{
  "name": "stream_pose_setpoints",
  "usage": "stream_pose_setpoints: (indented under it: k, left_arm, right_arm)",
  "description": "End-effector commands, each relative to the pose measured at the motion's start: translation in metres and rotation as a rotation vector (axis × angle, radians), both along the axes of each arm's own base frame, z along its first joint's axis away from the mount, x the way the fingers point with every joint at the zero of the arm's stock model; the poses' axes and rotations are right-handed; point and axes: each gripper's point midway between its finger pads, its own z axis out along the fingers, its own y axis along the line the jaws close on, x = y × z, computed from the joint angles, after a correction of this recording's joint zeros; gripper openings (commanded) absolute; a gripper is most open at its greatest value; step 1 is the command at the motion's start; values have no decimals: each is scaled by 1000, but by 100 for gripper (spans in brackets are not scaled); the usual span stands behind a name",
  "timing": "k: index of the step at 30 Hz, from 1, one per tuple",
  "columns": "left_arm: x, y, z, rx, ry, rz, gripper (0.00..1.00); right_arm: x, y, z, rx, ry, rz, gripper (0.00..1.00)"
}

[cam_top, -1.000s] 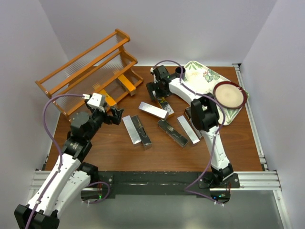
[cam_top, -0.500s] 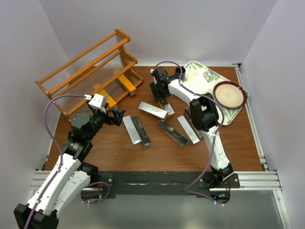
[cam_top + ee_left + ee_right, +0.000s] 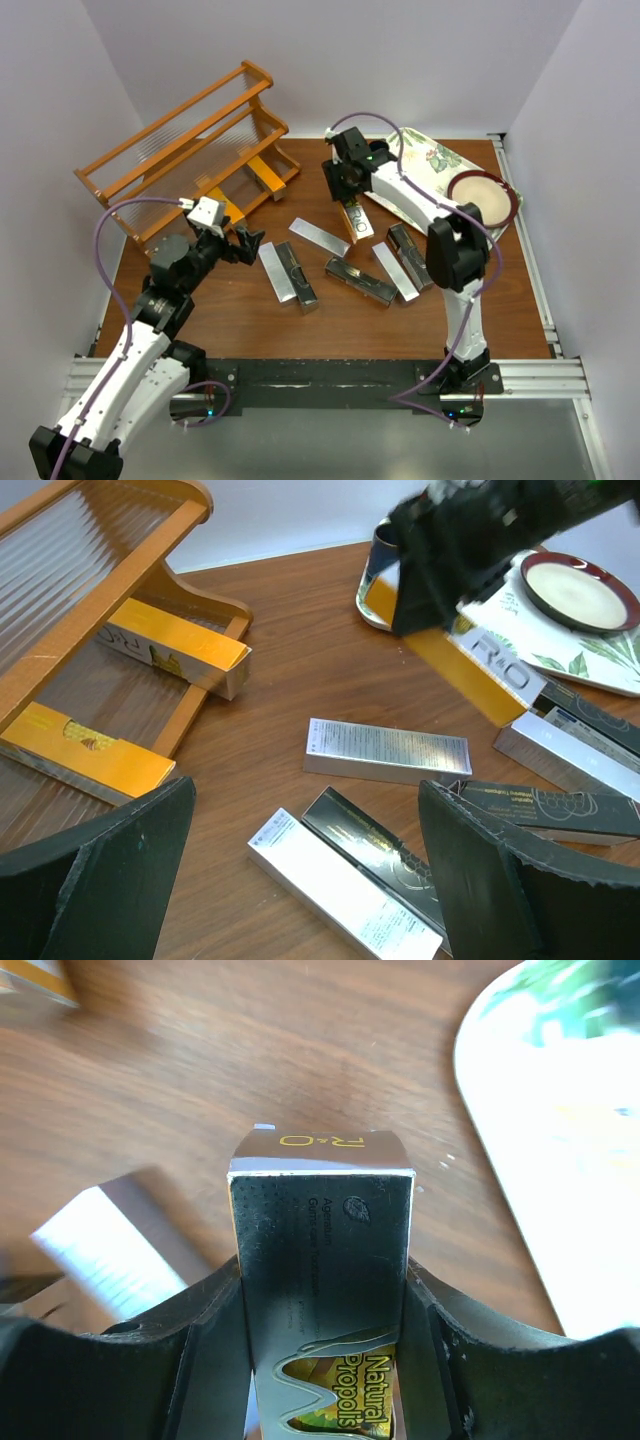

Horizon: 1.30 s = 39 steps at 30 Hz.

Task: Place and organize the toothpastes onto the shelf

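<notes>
My right gripper [image 3: 350,188] is shut on an orange-gold toothpaste carton [image 3: 357,220], lifted and tilted above the table behind the loose cartons; in the right wrist view that carton [image 3: 320,1260] fills the gap between the fingers [image 3: 205,1350]. Silver cartons [image 3: 320,237] [image 3: 273,272] [image 3: 395,272] and black cartons [image 3: 296,274] [image 3: 358,282] [image 3: 410,256] lie flat mid-table. The orange-brown shelf [image 3: 180,140] stands at the back left with two orange cartons [image 3: 268,172] [image 3: 228,210] on its lowest tier. My left gripper [image 3: 245,245] hangs open beside the silver and black pair [image 3: 345,900] [image 3: 375,855].
A floral white tray [image 3: 425,160] sits at the back right with a red-rimmed plate [image 3: 482,198] on it and a small dark cup [image 3: 383,555] at its back left corner. The table's right edge lies just past the tray.
My right gripper has shut on the orange-gold carton and raised it off the table. The left arm has barely moved.
</notes>
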Motion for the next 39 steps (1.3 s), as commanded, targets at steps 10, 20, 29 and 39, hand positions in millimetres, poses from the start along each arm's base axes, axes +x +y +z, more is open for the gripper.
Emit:
stream_pose_setpoints:
  k: [10,20,29,39]
  left_arm:
    - [-1,-24,6,-73,7,-112,100]
    - [-16,-80,23,-260,55,-166,99]
    - [-31,-151,27,-323,43,-211,98]
    - [-36,-200,18,-303,85,-187,98]
  right_arm:
    - [-53,-16,138,486,-267,-228,38]
    - [-101,-30,157,852,-298,-382,40]
    - [-123,-31,150,1055,-230,-462,40]
    - [-129,-27,138,1120,-167,-491,40]
